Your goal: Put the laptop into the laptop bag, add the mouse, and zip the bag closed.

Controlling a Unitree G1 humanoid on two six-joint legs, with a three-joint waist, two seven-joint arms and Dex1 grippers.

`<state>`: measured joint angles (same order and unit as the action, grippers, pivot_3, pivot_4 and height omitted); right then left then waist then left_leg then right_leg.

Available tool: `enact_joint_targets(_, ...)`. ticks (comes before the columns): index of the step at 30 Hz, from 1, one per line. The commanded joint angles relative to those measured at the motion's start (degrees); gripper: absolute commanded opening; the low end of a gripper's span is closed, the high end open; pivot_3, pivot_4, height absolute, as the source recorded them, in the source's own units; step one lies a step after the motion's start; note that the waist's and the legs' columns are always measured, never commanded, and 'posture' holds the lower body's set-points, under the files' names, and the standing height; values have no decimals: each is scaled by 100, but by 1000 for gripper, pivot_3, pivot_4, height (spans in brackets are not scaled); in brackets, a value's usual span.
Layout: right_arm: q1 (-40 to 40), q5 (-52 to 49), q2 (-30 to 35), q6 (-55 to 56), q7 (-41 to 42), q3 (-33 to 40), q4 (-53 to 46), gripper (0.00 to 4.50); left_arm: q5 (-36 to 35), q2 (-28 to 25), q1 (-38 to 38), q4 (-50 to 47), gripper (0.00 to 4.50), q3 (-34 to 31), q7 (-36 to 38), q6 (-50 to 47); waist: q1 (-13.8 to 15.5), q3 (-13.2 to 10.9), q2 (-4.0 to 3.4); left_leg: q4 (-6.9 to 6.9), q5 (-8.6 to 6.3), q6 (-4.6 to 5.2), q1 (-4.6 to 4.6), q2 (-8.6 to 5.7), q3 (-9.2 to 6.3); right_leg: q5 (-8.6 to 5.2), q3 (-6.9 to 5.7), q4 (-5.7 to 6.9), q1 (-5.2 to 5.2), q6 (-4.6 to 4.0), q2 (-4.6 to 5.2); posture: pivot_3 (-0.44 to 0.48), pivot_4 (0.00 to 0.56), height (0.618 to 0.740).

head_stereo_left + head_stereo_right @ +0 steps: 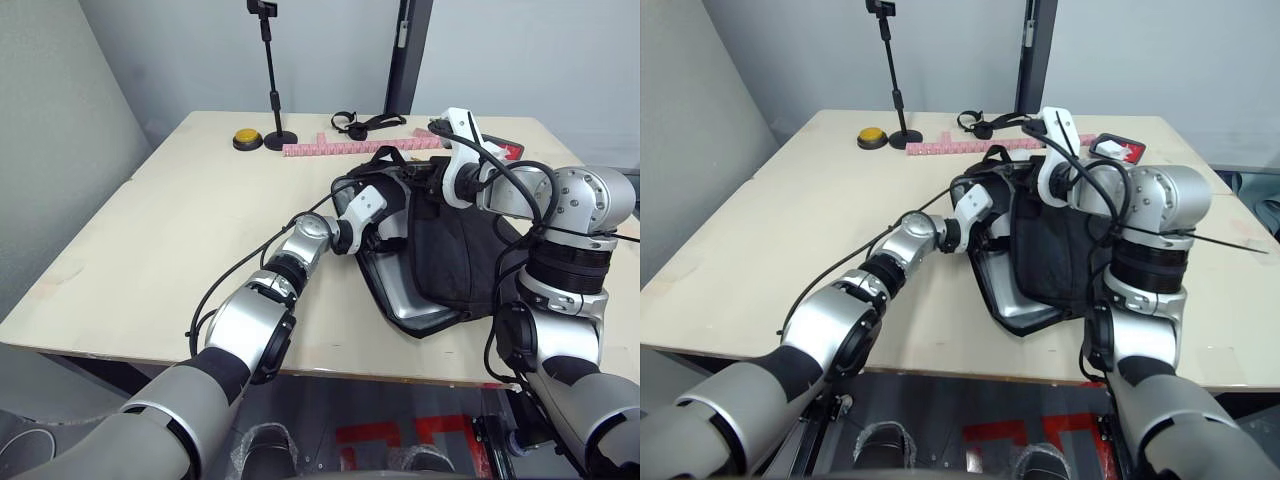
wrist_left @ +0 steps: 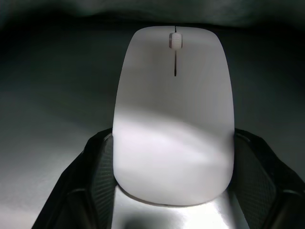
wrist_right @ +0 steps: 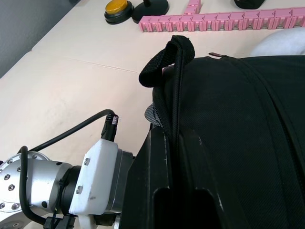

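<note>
Your beige surface (image 1: 150, 230) carries clutter along far edge. Yellow button on black base (image 1: 247, 138) sits at far left; just beside it, round foot of black stand (image 1: 275, 95), pole upright, small clamp at top. Next comes pink segmented strip (image 1: 345, 147), lying flat and running rightward along far edge. Behind strip you see black strap (image 1: 362, 123), coiled loosely. At far right, red-and-white item (image 1: 1117, 150), partly hidden. Behind surface: grey wall, dark vertical post (image 1: 405, 50).
</note>
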<state>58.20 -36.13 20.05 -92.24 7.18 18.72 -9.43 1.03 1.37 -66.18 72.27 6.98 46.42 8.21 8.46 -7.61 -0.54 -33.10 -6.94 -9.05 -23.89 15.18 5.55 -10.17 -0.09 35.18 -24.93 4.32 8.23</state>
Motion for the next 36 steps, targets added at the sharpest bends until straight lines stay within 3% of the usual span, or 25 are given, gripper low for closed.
enact_joint_targets(1, 249, -237, 110, -26, 22, 153, -282, 0, -198, 3, -133, 19, 3864, -374, -223, -42, 2, 0, 0, 0, 0, 0, -1, 0, 0, 10, 0, -1, 0, 18, 0, 0, 150, 740)
enact_joint_targets(3, 243, -261, 118, -26, 12, 151, -273, 0, -497, 56, -133, -54, 4422, -668, -22, -124, 2, 0, 0, 0, 0, -1, -3, 0, 0, 15, 0, -1, -1, 26, 0, 0, 150, 740)
enact_joint_targets(7, 184, -231, 140, -26, 43, 95, -266, 0, -814, 56, 25, -369, 4422, -973, 532, -79, 8, 0, 0, 0, 0, 0, -5, 0, 0, 13, 0, -4, -1, 23, 0, 0, 150, 740)
enact_joint_targets(12, 61, -238, 191, -26, 97, 63, -315, 0, -1356, -264, 479, -1221, 4422, -1192, 1626, -778, -2, 0, 0, 0, 0, 0, -6, 0, 0, -1, 0, -3, -1, -3, 0, 0, 150, 740)
enact_joint_targets(18, -409, -285, 645, 499, 850, -439, -465, 0, -2083, -1441, 1879, -4320, 4422, -894, 2855, -2554, 8, 0, -2, 10, -1, 1, 0, 1, 0, -19, -5, -2, 0, -33, 0, 0, 150, 740)
enact_joint_targets(23, -738, -582, 1187, 1359, 2085, -948, -850, 0, -2707, -2650, 2495, -5795, 4422, -1068, 3289, -3787, 55, -1, -3, 4, -1, 2, -13, 0, -7, -20, -10, -5, 1, -36, 1, 0, 150, 740)
enact_joint_targets(25, -783, -682, 1280, 1460, 2341, -989, -900, 0, -2819, -2927, 2613, -6042, 4422, -1092, 3358, -4002, 14, -1, -3, 0, -4, -2, -13, 0, -8, -20, -10, -10, 0, -37, 1, 0, 150, 740)
enact_joint_targets(29, -927, -556, 1820, 2039, 3214, -1490, -772, 0, -2966, -3985, 2695, -6086, 4422, -1448, 3509, -4372, -179, -2, -6, 7, -7, -10, 8, 4, -5, -24, -9, 0, 0, -39, -2, 0, 150, 740)
enact_joint_targets(34, -1110, -280, 2168, 2623, 3773, -2010, -616, 0, -3591, -4321, 2327, -5769, 4422, -1941, 3160, -5288, -185, -1, -6, 0, -25, -37, 11, 5, -6, -25, -8, 0, 6, -43, -2, 0, 150, 740)
enact_joint_targets(36, -1173, 120, 2309, 2904, 3803, -2385, -433, 0, -3513, -4456, 2335, -5576, 4422, -1902, 3147, -5299, -194, 0, -7, -6, -25, -38, 10, 4, -6, -26, -7, 5, 6, -45, -2, 0, 150, 740)
